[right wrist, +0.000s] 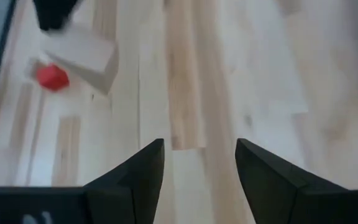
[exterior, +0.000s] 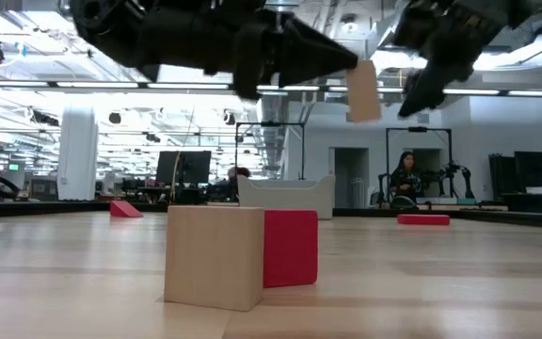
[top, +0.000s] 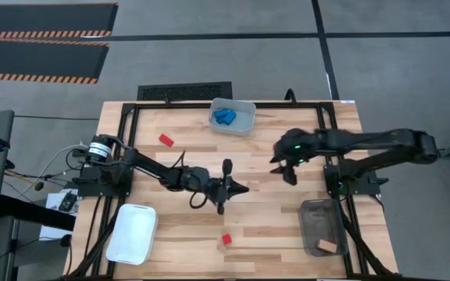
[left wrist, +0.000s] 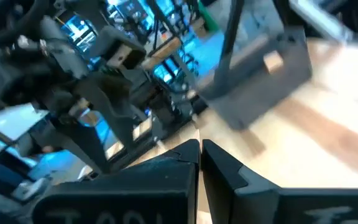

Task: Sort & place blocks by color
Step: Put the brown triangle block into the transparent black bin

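While L gripper [top: 241, 187] grips tan block [exterior: 362, 90] | R gripper [top: 285, 168] apart | clear bin [top: 247, 117]: blue blocks [top: 225, 118] | grey bin [top: 312, 212]: tan piece [top: 328, 247]

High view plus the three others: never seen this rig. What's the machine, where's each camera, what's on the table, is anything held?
It is two robot arms bolted to a wooden table, each ending in a two-finger gripper.

The high view looks straight down. The low view sits at table height, looking across. Each wrist view rides on one arm, looking past its own fingers.

On the table are a clear bin of blue blocks, an empty white bin and a grey bin holding a tan block. A red wedge lies loose. A red cube touches a tan cube near the front.

The left gripper hangs mid-table, apparently pinching a tan slab in the air. The right gripper is open and empty beside it.
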`<action>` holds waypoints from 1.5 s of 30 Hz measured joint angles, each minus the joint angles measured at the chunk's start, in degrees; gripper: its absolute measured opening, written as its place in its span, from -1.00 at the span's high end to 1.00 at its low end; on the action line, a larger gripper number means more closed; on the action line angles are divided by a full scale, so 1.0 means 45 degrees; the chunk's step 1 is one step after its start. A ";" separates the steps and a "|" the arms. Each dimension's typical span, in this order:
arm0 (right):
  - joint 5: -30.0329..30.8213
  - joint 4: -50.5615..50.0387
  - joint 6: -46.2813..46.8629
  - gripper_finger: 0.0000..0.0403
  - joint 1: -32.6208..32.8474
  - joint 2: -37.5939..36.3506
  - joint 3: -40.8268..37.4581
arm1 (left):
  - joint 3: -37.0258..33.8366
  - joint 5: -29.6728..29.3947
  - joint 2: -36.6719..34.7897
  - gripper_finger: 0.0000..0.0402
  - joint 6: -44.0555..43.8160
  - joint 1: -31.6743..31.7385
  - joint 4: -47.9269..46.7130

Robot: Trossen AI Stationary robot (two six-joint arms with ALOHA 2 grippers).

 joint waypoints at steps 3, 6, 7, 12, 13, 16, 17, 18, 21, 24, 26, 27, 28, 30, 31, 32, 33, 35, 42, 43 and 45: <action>0.0829 -0.0519 0.0394 -0.09 0.0004 -0.1663 0.0000 | 0.0770 0.0824 0.0703 1.00 -0.0453 0.0208 0.0501; 0.1619 -0.0684 0.0817 -0.09 0.0004 -0.2997 0.0001 | 0.2117 0.1365 0.1930 1.00 -0.0389 0.0224 0.0781; 0.1807 -0.0786 0.0856 -0.09 0.0004 -0.3393 0.0000 | 0.2650 0.1429 0.2357 1.00 -0.0337 0.0224 0.0804; 0.2332 -0.1098 0.0866 -0.09 0.0004 -0.4740 0.0000 | 0.5701 0.1946 0.4800 1.00 -0.0158 0.0220 0.0739; 0.2513 -0.1162 0.0866 -0.09 0.0004 -0.4849 0.0000 | 0.6433 0.2137 0.5259 1.00 -0.0146 0.0229 0.0735; 0.2892 -0.1710 0.0866 -0.09 0.0004 -0.4958 0.0000 | 0.8858 0.2804 0.6682 1.00 -0.0177 0.0230 0.0804; 0.3015 -0.1884 0.0861 -0.09 0.0004 -0.4947 0.0000 | 0.9587 0.3132 0.7106 1.00 -0.0228 0.0224 0.0689; 0.3059 -0.2040 0.0861 -0.09 0.0004 -0.4917 0.0000 | 1.0377 0.3493 0.7541 1.00 -0.0262 0.0224 0.0424; 0.3072 -0.2267 0.0862 -0.09 0.0006 -0.4781 -0.0005 | 1.2303 0.4174 0.8600 1.00 -0.0376 0.0220 -0.0584; 0.3081 -0.2423 0.0861 -0.09 0.0033 -0.4721 -0.0010 | 1.3331 0.4250 0.8944 1.00 -0.0298 0.0219 -0.1952; 0.3191 -0.2392 0.0835 -0.09 0.0033 -0.4687 -0.0010 | 1.3517 0.3923 0.8938 1.00 -0.0196 0.0219 -0.2995; 0.3348 -0.2468 0.0805 -0.09 0.0033 -0.4683 -0.0010 | 1.3542 0.3604 0.8904 1.00 -0.0357 0.0219 -0.3596; 0.3557 -0.2578 0.0738 -0.09 0.0033 -0.4681 -0.0010 | 1.3555 0.3209 0.8889 1.00 -0.0714 0.0219 -0.4022; 0.4012 -0.2755 0.0728 -0.09 0.0033 -0.4695 -0.0010 | 1.3631 0.2180 0.8889 0.99 -0.1942 0.0280 -0.4356; 0.4167 -0.2869 0.0730 -0.09 0.0033 -0.4690 -0.0010 | 1.3651 0.1756 0.8863 0.97 -0.2594 0.0332 -0.4394; 0.4250 -0.2964 0.0734 -0.09 0.0023 -0.4685 -0.0010 | 1.3666 0.1543 0.8826 0.94 -0.3140 0.0405 -0.4496; 0.4331 -0.3023 0.0737 -0.09 0.0028 -0.4685 -0.0010 | 1.3683 0.1442 0.8794 0.90 -0.3546 0.0499 -0.4663; 0.4346 -0.3072 0.0813 -0.09 0.0028 -0.4685 -0.0010 | 1.3683 0.1424 0.8777 0.78 -0.4079 0.0680 -0.5286; 0.4342 -0.3068 0.0932 -0.09 0.0028 -0.4685 -0.0010 | 1.3664 0.3691 0.8787 0.19 -0.5181 0.1329 -0.7380; 0.4340 -0.3071 0.0949 -0.09 0.0028 -0.4685 -0.0010 | 1.3664 0.4020 0.8787 0.09 -0.5080 0.1393 -0.7762; 0.4340 -0.3066 0.0963 -0.09 0.0028 -0.4685 -0.0010 | 1.3664 0.4430 0.8787 -0.10 -0.4695 0.1536 -0.8431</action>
